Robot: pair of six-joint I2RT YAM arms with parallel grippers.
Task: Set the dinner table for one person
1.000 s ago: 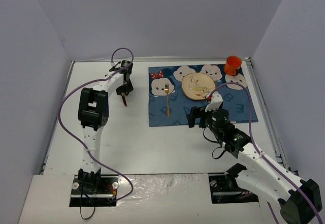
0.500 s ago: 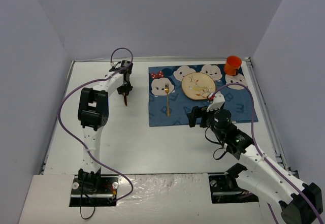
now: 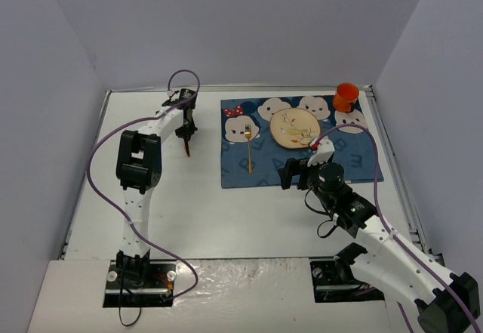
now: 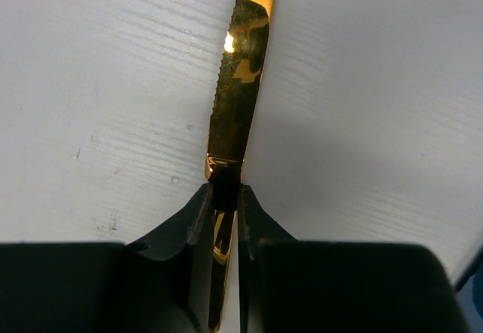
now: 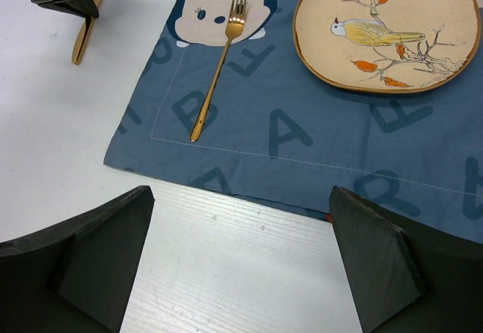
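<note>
The dinner table (image 3: 204, 212) is a large white rectangular tabletop, flat and level, edged with a thin metal rim. Up close its surface shows faint grain lines.

left hand (image 4: 225, 192) closed onto gold knife (image 4: 238, 84), right arm (image 3: 364, 224) held still

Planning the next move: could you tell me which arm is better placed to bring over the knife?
Left: the left gripper pinches the gold knife, while the right gripper hangs open and empty by the mat.
</note>
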